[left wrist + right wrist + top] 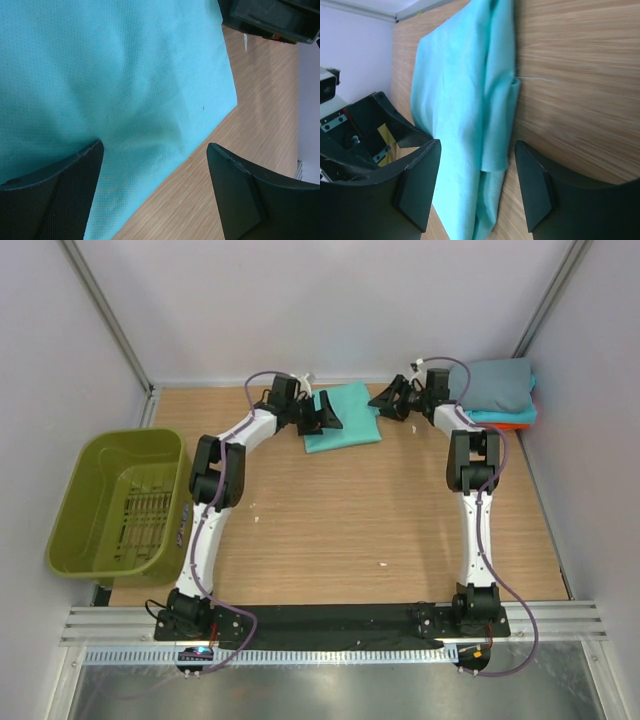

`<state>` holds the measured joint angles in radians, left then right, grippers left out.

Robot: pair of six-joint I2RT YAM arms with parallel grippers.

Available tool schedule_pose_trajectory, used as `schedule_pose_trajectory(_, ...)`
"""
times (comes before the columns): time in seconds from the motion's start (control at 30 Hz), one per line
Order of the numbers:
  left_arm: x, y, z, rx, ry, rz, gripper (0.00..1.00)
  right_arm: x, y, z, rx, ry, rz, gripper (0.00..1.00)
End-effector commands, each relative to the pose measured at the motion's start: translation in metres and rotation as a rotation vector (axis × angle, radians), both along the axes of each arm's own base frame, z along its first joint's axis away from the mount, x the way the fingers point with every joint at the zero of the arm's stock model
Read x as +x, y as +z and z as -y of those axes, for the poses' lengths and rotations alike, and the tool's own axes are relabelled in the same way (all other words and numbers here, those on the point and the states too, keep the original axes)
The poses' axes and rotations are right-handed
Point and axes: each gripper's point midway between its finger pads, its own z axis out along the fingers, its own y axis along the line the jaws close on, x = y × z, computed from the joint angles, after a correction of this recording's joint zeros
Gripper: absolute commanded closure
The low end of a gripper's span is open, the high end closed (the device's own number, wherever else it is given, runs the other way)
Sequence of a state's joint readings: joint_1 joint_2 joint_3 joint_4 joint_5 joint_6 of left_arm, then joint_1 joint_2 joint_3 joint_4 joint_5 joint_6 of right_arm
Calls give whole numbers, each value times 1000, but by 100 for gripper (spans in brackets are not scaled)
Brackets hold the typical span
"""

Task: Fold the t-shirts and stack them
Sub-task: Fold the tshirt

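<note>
A mint-green t-shirt (pixel 345 420) lies folded flat at the back middle of the table. My left gripper (pixel 322 418) is open over its left side; in the left wrist view the shirt (pixel 110 75) fills the left of the frame and its edge runs between the open gripper's (pixel 155 155) jaws. My right gripper (pixel 390 400) is open at the shirt's right edge; in the right wrist view the folded edge (pixel 465 100) lies between the gripper's (pixel 477 160) jaws, not pinched. A stack stands at the back right: a slate grey shirt (pixel 497 383) on top, cyan (pixel 522 415) and orange-red (pixel 512 426) beneath.
An olive-green plastic basket (pixel 120 502) stands on the table's left side. White walls close the back and both sides. The wooden table (pixel 350 530) runs from the shirts down to the arm bases.
</note>
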<state>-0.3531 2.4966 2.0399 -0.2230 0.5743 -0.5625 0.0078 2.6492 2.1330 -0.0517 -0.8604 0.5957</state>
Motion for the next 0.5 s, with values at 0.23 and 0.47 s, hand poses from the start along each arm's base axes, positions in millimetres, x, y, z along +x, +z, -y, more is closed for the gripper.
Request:
schedule_pose_trajectory(0.23, -1, 0, -27, 53, 1, 1, 14, -36, -46, -62, 4, 99, -142, 35)
schedule_pose_trajectory(0.47, 2, -3, -29, 69, 10, 10, 14, -41, -47, -66, -15, 110, -139, 58)
